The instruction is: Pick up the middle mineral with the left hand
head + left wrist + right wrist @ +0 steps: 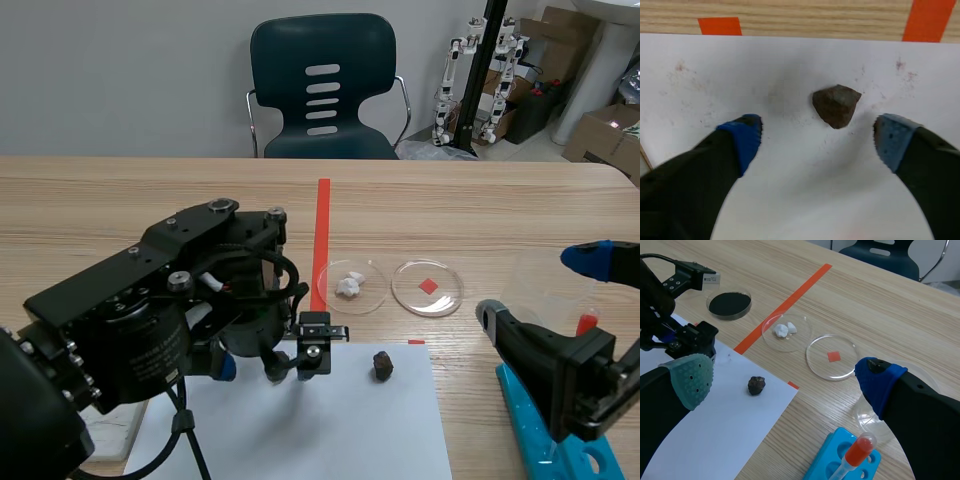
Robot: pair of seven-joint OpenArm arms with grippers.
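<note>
You have the left gripper (818, 135) with jaws spread wide over the white paper (790, 200), and the dark mineral (836, 106) lies untouched on it between their tips, mid-frame in the left wrist view, so closing and lifting remain outstanding.

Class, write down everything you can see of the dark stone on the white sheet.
The stone is a dark brown, angular lump with rough, matt facets, narrowing to a blunt point at one end. It lies on the white sheet, touching only that, just ahead of the open left pincer, whose fingers stand clear of it.
</note>
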